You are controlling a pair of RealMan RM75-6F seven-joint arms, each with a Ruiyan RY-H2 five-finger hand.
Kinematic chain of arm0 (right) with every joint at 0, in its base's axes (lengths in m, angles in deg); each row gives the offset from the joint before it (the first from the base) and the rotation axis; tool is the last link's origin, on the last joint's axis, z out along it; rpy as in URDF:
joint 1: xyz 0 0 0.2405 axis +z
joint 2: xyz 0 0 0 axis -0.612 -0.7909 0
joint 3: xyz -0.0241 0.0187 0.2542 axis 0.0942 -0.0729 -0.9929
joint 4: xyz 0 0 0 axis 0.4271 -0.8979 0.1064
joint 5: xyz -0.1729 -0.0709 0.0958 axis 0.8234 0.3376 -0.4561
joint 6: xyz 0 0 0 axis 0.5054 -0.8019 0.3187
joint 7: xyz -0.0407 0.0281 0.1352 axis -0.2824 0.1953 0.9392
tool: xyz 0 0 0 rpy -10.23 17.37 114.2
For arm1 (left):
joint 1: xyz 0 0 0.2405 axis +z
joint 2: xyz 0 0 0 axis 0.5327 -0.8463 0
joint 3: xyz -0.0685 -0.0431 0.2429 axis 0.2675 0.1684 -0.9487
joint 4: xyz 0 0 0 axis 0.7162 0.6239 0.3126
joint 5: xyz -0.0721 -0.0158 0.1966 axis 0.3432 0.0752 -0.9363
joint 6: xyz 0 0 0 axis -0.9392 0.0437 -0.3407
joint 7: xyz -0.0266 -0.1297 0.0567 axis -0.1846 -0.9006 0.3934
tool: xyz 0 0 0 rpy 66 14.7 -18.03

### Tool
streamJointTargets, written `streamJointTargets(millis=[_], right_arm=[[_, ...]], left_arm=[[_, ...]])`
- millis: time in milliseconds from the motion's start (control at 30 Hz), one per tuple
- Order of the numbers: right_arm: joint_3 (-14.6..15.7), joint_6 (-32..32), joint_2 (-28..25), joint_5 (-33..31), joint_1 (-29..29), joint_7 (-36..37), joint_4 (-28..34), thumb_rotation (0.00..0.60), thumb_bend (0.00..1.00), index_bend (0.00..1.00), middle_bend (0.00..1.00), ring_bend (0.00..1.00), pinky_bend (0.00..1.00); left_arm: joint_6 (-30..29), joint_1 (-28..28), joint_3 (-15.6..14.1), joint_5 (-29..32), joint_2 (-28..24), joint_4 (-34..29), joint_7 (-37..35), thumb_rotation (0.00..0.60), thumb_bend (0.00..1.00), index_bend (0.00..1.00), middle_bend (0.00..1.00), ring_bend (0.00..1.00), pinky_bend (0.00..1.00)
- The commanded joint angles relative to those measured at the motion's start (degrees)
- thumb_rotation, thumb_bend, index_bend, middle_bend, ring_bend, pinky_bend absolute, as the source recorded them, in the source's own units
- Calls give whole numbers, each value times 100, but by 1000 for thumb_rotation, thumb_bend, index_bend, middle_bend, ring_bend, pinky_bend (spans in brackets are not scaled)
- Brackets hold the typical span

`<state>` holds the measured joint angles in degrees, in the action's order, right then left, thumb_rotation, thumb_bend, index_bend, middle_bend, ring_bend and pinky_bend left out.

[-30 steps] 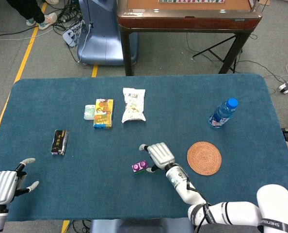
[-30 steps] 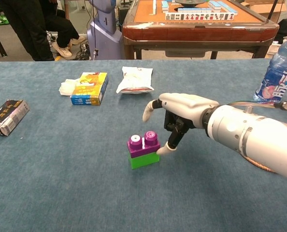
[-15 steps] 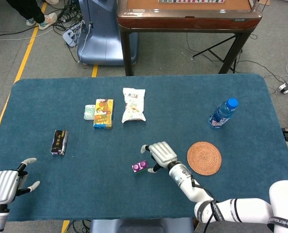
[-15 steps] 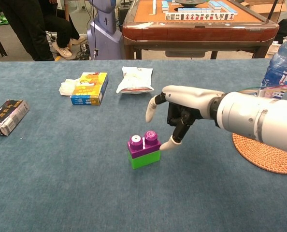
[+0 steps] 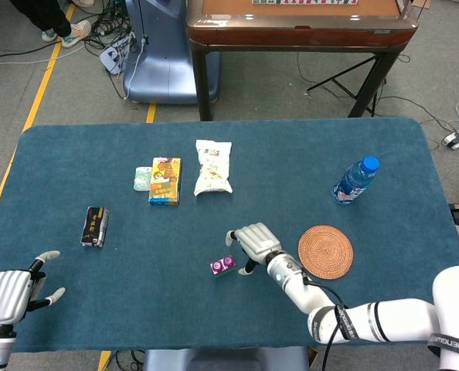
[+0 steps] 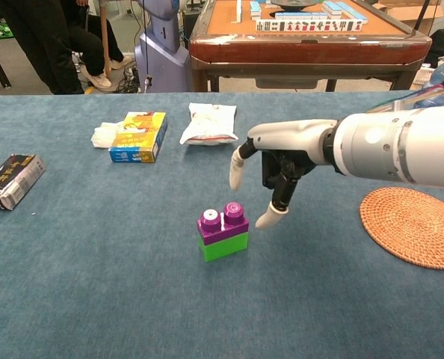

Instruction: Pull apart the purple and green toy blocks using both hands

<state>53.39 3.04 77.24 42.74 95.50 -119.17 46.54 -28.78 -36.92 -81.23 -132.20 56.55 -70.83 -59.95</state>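
Note:
A purple block sits joined on top of a green block (image 6: pixel 223 246), standing on the blue table; the purple block (image 6: pixel 222 221) (image 5: pixel 223 265) has two studs on top. My right hand (image 6: pixel 278 161) (image 5: pixel 253 241) hovers just above and to the right of the blocks, fingers spread and pointing down, holding nothing; one fingertip (image 6: pixel 267 218) hangs close beside the purple block without clearly touching it. My left hand (image 5: pixel 9 293) rests open near the table's front left corner, far from the blocks, and shows only in the head view.
A woven coaster (image 6: pixel 412 226) lies right of the blocks, with a water bottle (image 5: pixel 355 180) behind it. A white snack bag (image 6: pixel 208 123), a yellow-blue box (image 6: pixel 140 136) and a dark packet (image 6: pixel 11 180) lie at the back and left.
My right hand has risen and drawn back slightly from the blocks; its fingertip, earlier at the block's side, now hangs higher. The blocks and left hand stayed put.

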Motion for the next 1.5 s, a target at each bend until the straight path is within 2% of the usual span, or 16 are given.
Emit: streamJointTargets(millis=[33, 267, 433, 733, 1500], right_arm=[[47, 8, 12, -98, 114, -9, -11, 600, 48, 348, 1000, 1000, 1000], [183, -21, 123, -147, 316, -11, -97, 600, 85, 361, 1000, 1000, 1000], [357, -316, 262, -8, 400, -185, -148, 600, 91, 370, 1000, 1000, 1000], [457, -523, 444, 58, 440, -227, -255, 600, 147, 392, 1000, 1000, 1000], [480, -534, 698, 40, 534, -232, -472, 600, 254, 439, 1000, 1000, 1000]], left_arm=[[5, 3, -5, 5, 4, 6, -6, 600, 72, 341, 895, 852, 1000], [10, 13, -18, 11, 24, 41, -33, 600, 72, 341, 895, 852, 1000], [19, 17, -20, 25, 39, 71, -48, 600, 72, 341, 896, 852, 1000], [27, 14, -29, 17, 69, 87, -54, 600, 72, 342, 895, 852, 1000], [50, 34, -63, 22, 127, 171, -103, 600, 71, 346, 895, 852, 1000]])
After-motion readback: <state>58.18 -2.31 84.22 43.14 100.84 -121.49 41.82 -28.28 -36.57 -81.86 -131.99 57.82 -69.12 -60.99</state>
